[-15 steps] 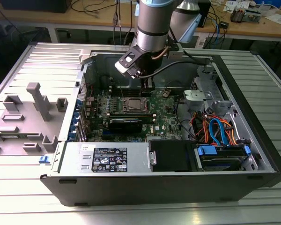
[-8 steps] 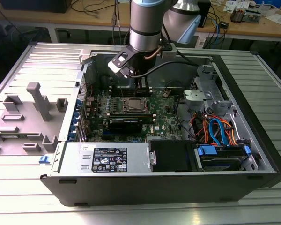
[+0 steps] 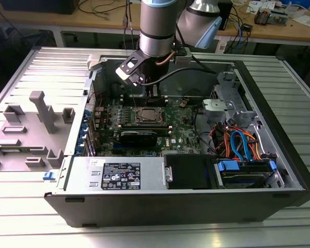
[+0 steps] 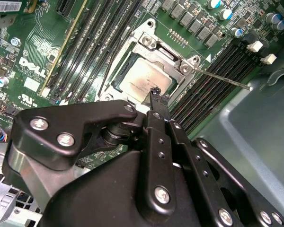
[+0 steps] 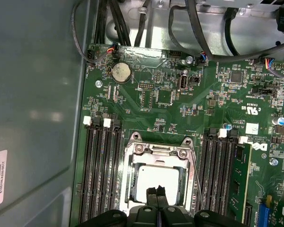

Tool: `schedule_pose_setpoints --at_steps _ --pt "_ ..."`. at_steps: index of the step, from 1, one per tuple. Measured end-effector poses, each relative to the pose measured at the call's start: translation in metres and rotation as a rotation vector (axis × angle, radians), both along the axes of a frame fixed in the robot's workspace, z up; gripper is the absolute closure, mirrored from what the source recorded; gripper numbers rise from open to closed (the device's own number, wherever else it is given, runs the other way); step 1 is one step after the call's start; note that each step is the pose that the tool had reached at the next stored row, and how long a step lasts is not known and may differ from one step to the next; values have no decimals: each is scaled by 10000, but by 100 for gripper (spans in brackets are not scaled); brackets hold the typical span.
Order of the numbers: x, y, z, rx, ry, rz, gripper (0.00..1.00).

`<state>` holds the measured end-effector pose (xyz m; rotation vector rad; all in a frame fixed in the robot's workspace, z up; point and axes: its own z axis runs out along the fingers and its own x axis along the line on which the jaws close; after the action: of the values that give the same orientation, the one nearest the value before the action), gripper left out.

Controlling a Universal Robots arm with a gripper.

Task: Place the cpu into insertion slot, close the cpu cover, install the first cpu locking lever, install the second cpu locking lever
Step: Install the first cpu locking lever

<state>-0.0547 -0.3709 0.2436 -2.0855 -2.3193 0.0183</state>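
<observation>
Both jaws tight together, empty, just above the cpu (image 5: 156,176) beneath the flat-lying cpu cover (image 5: 156,151).

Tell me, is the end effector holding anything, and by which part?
Nothing is held: the end effector is shut with nothing in its grip, poised over the cpu.

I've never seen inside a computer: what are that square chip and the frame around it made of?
The cpu looks metal-topped: a flat, matte silver-grey face with faint smudges. The cpu cover seems to be stamped sheet metal, a brighter silver, with glints along its edges.
</observation>
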Motion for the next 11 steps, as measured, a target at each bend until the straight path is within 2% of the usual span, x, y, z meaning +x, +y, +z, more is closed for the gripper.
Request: schedule_pose_setpoints --at_steps 11 --pt "0 0 -1 1 0 72 89"
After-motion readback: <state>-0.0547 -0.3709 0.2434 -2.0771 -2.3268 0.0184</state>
